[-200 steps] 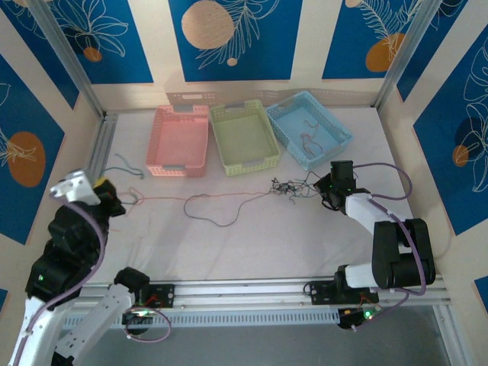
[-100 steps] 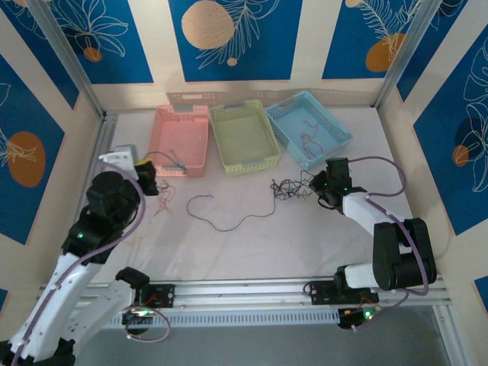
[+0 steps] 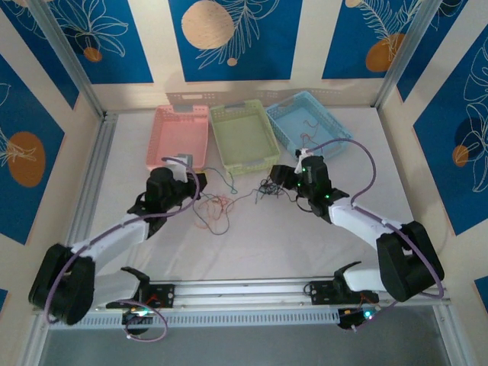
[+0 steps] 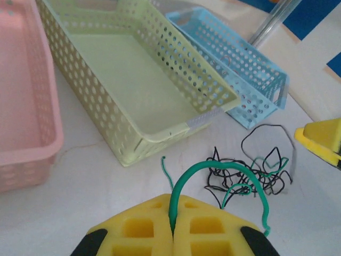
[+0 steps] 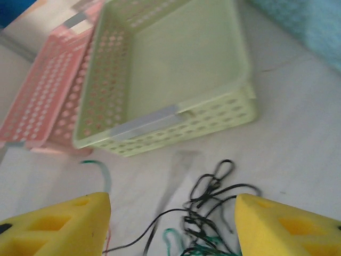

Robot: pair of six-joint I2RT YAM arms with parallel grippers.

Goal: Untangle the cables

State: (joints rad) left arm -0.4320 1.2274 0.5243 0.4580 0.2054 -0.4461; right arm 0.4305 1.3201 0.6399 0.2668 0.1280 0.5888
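Pinching the green cable [image 4: 234,167] in the left claw [image 4: 173,226], arched toward the black tangle [image 4: 234,186] on the counter [image 4: 80,181] beside the green basket [image 4: 170,130]. Hovering over it with the right claw [image 5: 173,224] spread wide, empty. Danger in pulling now: dragging the unpinned tangle, or cinching it tighter.

Three perforated baskets in a row at the far side of the white table [image 3: 305,244]: pink basket [image 3: 180,139], green basket [image 3: 244,136], blue basket [image 3: 309,126], the last holding a few thin wires. Dark tangled cables [image 3: 268,187] lie before the green basket, just beside the right gripper [image 3: 284,176]. Looser red and grey strands [image 3: 216,206] lie by the left gripper [image 3: 192,181].
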